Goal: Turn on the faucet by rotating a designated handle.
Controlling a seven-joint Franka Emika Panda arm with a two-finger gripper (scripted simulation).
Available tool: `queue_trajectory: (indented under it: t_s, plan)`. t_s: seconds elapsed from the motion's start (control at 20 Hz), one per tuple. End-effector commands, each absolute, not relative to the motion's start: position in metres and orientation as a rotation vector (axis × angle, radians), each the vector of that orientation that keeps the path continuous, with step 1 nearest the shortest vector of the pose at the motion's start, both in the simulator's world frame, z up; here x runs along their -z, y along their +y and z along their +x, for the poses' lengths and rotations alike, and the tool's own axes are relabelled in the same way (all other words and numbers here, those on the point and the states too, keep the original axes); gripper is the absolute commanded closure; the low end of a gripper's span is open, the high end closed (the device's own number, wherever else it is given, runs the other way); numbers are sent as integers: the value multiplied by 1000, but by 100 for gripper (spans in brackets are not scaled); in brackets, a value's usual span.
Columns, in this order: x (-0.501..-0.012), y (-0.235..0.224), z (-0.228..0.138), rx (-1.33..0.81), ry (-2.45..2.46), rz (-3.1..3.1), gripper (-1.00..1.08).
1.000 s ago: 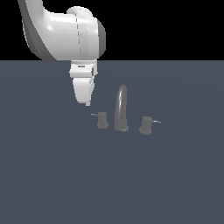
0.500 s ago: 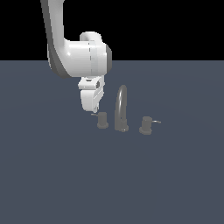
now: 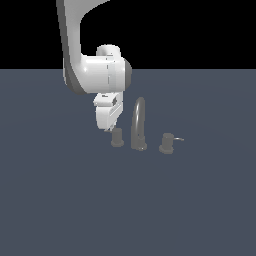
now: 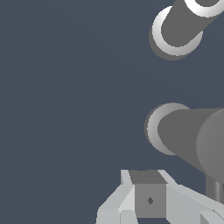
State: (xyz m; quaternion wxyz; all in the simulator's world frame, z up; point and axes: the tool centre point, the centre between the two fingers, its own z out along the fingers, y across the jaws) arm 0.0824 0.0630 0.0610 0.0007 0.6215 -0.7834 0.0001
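Exterior view: gripper (image 3: 111,128) hung just above and behind the handle (image 3: 117,137), the plain grey cylinder on the exterior view's left of the arched faucet (image 3: 138,125), probably lined up to push its lever. Collared knob (image 3: 167,143) beyond the spout, untouched.

Wrist view: matte grey cylinders, pale rims, smooth dark floor (image 4: 65,87). Claw opening impossible to tell; nothing visibly held.

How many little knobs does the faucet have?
2. One handle stands on the exterior view's left of the spout, right beside the gripper. The other knob stands on the spout's right, its thin rod sticking out sideways. Nothing hints at more.
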Motion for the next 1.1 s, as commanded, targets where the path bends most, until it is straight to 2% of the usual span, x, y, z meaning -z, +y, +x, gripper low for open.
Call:
queue_trajectory:
  t_s: [0.0, 0.35, 0.8, 0.9, 1.05]
  plan:
    - [-62, 63, 83, 0, -2461, 1952, 108]
    - [-63, 64, 82, 0, -2456, 1959, 108]
    - [-63, 88, 56, 0, -2456, 1959, 108]
    - [-63, 80, 62, -9, -2467, 1954, 108]
    - [-63, 82, 53, -7, -2465, 1955, 108]
